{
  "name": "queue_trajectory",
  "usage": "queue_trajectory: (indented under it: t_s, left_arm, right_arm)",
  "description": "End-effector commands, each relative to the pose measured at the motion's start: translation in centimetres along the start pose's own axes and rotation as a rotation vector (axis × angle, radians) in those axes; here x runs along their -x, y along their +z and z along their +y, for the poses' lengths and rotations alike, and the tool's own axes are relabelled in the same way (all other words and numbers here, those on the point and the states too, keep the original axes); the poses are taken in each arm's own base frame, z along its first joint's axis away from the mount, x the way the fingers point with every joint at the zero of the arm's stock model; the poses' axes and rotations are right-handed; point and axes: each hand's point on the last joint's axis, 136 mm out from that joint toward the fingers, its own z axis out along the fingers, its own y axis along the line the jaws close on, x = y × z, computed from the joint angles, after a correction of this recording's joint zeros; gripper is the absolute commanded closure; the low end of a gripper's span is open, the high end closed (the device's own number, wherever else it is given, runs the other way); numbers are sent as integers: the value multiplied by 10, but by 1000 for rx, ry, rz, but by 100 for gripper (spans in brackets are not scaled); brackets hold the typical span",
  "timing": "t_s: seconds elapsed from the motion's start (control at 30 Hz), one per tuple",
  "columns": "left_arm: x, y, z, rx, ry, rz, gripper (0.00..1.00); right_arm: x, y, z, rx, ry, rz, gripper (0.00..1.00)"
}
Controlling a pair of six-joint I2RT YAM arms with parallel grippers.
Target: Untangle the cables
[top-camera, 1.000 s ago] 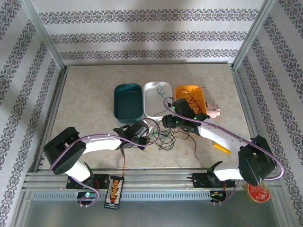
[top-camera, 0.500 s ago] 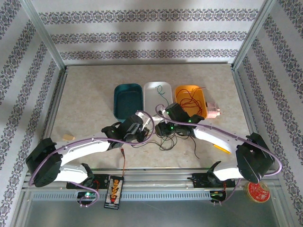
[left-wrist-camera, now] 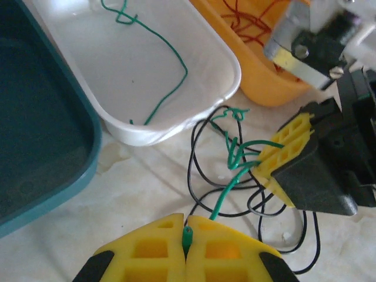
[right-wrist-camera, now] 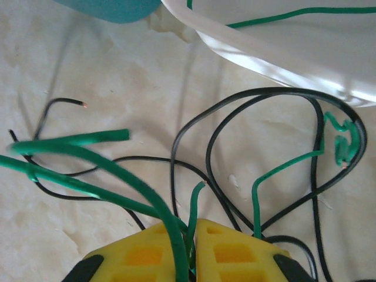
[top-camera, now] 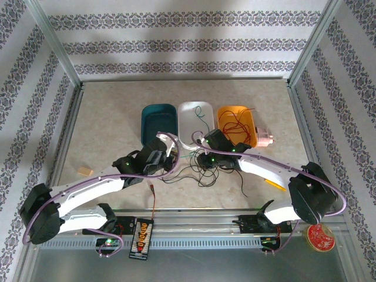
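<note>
Beige mottled tabletop (top-camera: 111, 117), walled in striped patterned paper, carries three bins in a row at its far middle: a teal bin (top-camera: 160, 126) on the left, a white bin (top-camera: 188, 134) in the centre and an orange bin (top-camera: 235, 108) on the right. The sorting looks partly done. One green cable (left-wrist-camera: 185, 73) lies alone in the white bin and red cables (left-wrist-camera: 247, 20) lie in the orange one, while the teal bin lies bare.

What is left is the tangle (top-camera: 202, 173) on the table just near of the bins, where black cables (right-wrist-camera: 270, 90) loop around a green strand (left-wrist-camera: 226, 189). The left gripper (left-wrist-camera: 187, 235) has its yellow pads closed on one end of that strand. The right gripper (right-wrist-camera: 191, 235), close by to the right, is closing on green wire at the knot, pads not yet together. The strand runs between the two.

As I judge it, the green must be drawn free of the black loops and the blacks then parted, perhaps into the teal bin.
</note>
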Motion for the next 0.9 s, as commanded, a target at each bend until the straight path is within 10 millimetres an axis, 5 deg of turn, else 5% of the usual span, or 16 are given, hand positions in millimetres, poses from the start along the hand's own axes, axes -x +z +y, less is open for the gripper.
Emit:
queue_trajectory:
  t_s: [0.0,0.23,0.6,0.87]
  left_arm:
    - [12,-11,27,61,-95,-63,100]
    - [26,-33,55,105,-157,-138,100]
    - [15,-42,75,169,-174,-156,100]
    - [9,-42,83,197,-190,-159,100]
  right_arm:
    - [-19,-3,-32,-86,95,41,89]
    - [-15,-15,-51,-75,209,-4,94]
    - [-4,-43,-98,37,590,-156,94]
    - [-3,-55,-107,64,678,-215,92]
